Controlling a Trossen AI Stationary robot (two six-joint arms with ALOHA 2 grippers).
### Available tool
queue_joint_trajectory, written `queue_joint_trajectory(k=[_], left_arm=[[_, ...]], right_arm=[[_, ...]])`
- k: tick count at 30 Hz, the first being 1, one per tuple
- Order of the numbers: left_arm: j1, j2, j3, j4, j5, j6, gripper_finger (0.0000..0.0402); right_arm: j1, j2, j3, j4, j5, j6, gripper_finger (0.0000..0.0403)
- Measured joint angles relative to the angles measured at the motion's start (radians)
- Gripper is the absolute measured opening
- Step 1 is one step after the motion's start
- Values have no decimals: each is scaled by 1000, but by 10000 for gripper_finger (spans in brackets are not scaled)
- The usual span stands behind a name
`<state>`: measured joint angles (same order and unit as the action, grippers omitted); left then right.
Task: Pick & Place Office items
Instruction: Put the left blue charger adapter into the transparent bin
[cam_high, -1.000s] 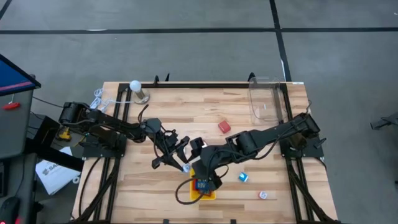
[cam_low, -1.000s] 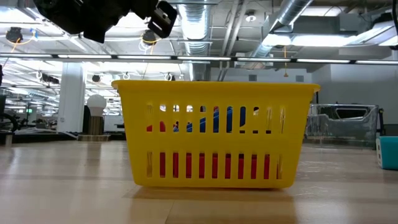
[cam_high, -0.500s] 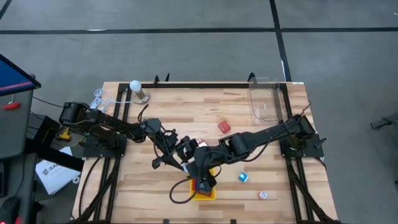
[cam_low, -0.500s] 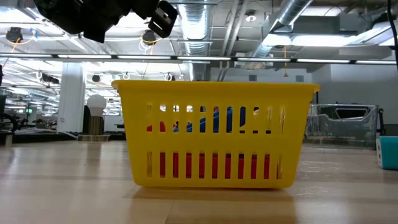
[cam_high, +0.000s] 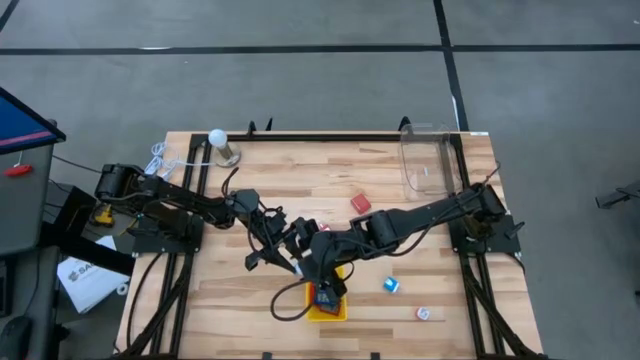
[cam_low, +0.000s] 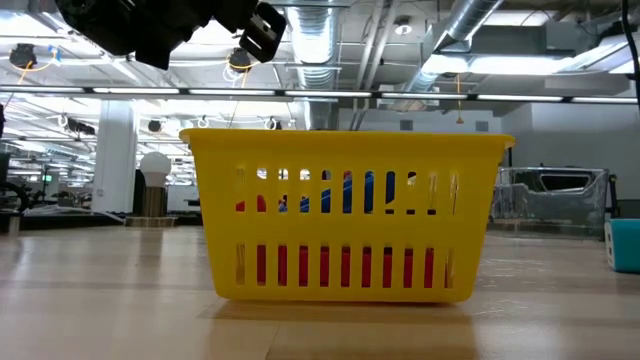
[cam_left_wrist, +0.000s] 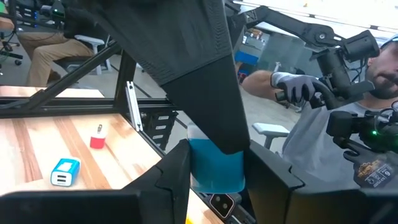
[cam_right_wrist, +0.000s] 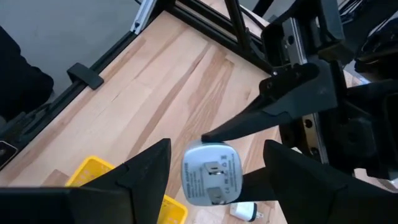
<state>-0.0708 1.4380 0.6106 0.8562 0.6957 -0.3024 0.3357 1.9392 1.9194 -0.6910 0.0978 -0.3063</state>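
Observation:
My left gripper (cam_high: 296, 262) (cam_left_wrist: 214, 169) is shut on a small office item, a plug adapter with a blue body (cam_left_wrist: 214, 167) and a white pronged face (cam_right_wrist: 210, 174), held in the air beside the yellow tray (cam_high: 328, 306) (cam_low: 345, 215). My right gripper (cam_high: 322, 268) (cam_right_wrist: 214, 186) faces it, slanting down. It is open, with one finger on each side of the adapter and clear of it. Red and blue pieces show through the tray's slots in the low view. My left gripper pinches the adapter's blue body (cam_left_wrist: 205, 174) between its two fingers. The fingers (cam_right_wrist: 249, 124) come in level from the table's left. The adapter is lifted clear of the table, its white pronged face turned toward my right gripper.
On the wood lie a red block (cam_high: 360, 203), a small blue piece (cam_high: 390, 285) and a white-and-red piece (cam_high: 423, 313). A clear container (cam_high: 425, 160) stands at the far right corner and a white ball on a stand (cam_high: 217, 138) at the far left. A seated person's gloved hand (cam_left_wrist: 292, 87) shows beyond the table.
My right gripper has crept toward the table's left and slightly down, closing in on the adapter held by my left gripper, and has stayed open. The adapter has kept its place.

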Motion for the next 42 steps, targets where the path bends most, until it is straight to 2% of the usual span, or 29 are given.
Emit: queue_joint_trajectory(k=[10, 19, 23, 28, 34, 36, 39, 42], left_arm=[[0, 0, 0, 0, -2, -2, 118], [0, 2, -3, -21, -6, -5, 117], [0, 2, -3, -12, -7, -1, 131], [22, -2, 2, -13, -29, 11, 146], [126, -56, 2, -81, -31, 12, 165], [170, -91, 2, -129, -75, 25, 174], [218, -172, 1, -250, -196, 88, 189], [229, -240, 1, -413, -382, 168, 203]], right_arm=[[-10, 22, -1, -15, -2, 7, 236], [-5, 56, 1, -12, -18, 0, 161], [-2, 51, 2, -11, -16, -9, 125], [13, 51, 36, -56, 11, 6, 125], [38, 53, 115, -197, 102, 67, 126], [49, 50, 141, -211, 100, 100, 127], [67, 50, 165, -288, 99, 158, 127], [71, 51, 179, -379, 148, 222, 128]])
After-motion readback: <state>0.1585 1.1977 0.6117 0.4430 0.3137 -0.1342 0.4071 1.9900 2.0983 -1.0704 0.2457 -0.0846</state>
